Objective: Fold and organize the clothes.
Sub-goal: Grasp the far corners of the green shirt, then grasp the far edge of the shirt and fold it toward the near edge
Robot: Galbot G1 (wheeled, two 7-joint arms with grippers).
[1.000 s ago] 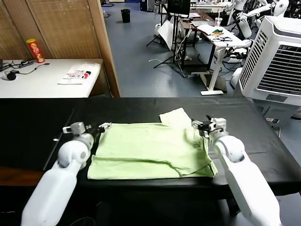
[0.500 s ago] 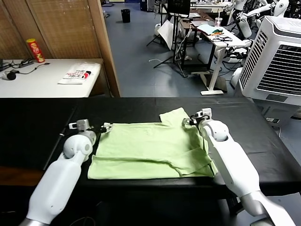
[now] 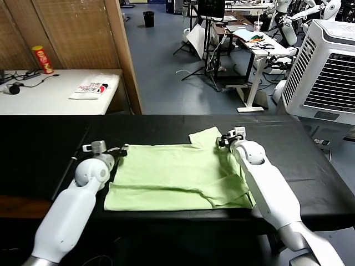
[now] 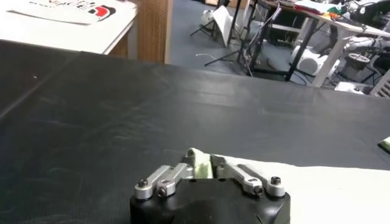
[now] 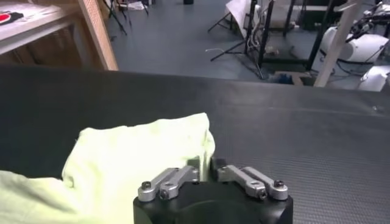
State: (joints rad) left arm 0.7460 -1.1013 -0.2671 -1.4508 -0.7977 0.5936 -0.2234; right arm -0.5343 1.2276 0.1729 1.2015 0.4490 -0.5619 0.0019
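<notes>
Both grippers pinch the far edge of the shirt [image 3: 177, 174]: left gripper [image 3: 123, 148] at one corner, right gripper [image 3: 221, 141] by the sleeve.

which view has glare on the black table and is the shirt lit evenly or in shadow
Left wrist view: a broad pale sheen lies across the black table beyond the left gripper. Right wrist view: fainter sheen on the tabletop past the right gripper. Head view: the shirt is lit evenly, with only soft shading along its folds.

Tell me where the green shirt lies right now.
In the head view, the green shirt lies flat mid black table, between left gripper and right gripper.
</notes>
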